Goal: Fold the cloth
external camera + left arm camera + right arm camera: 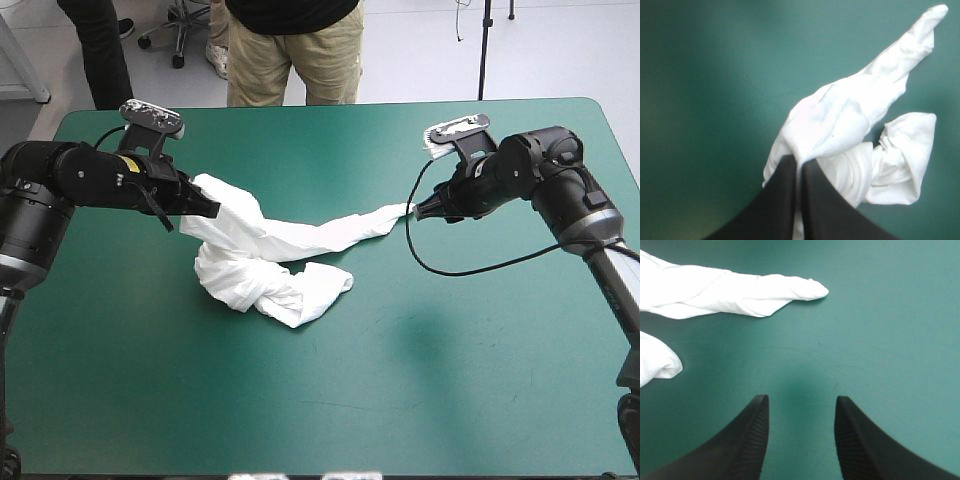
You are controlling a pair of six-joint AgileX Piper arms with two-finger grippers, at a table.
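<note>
While the left claw [799, 161] is clamped on a fold of the crumpled white T-shirt [840, 120], heaped left of centre on the teal-green table [420, 360], the right claw [800, 399] stands part open above bare surface, the shirt's twisted tip just ahead, untouched.

Short-sleeved white fabric T-shirt [262, 255], crumpled: plain white all over, creases shading to pale grey. Flat teal-green table cover [430, 380]: one even colour, darker where shadow falls near the arms. Fin-shaped black left gripper [799, 161]: fingers [782, 200] smooth matt black, plain. Fin-shaped black right gripper [801, 399]: same black; the inner faces of its fingers [754, 440] carry fine, close-set parallel ribs.
</note>
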